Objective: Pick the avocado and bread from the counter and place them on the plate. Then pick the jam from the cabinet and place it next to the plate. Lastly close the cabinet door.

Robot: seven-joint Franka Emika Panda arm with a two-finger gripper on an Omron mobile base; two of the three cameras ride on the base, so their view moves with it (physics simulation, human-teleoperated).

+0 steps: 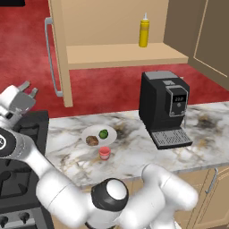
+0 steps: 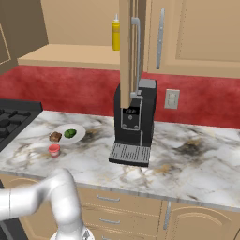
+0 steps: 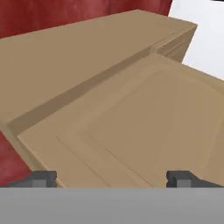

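One plate point(image 1: 112, 133), one avocado point(image 1: 103, 133), one bread point(image 1: 92, 141) (brown), one jam point(image 1: 104, 153).

A computer-rendered home kitchen. A white marble counter point(image 1: 129, 152) with grey and tan veins runs over light wooden cupboards point(image 2: 140, 213) with arched panels and silver drawer pulls. A black coffee machine point(image 1: 164, 108) stands on the counter against a deep red wall point(image 2: 70, 84). To the left sits a black gas stove point(image 1: 22, 147). Above, a light tan wall cabinet point(image 1: 120, 53) hangs with its cabinet door point(image 1: 60, 49) open, a tall yellow squeeze bottle point(image 1: 143, 30) on its shelf. A round white plate point(image 1: 99, 135) with food rests on the counter. A pale wall socket point(image 2: 172, 99) is set into the red wall.
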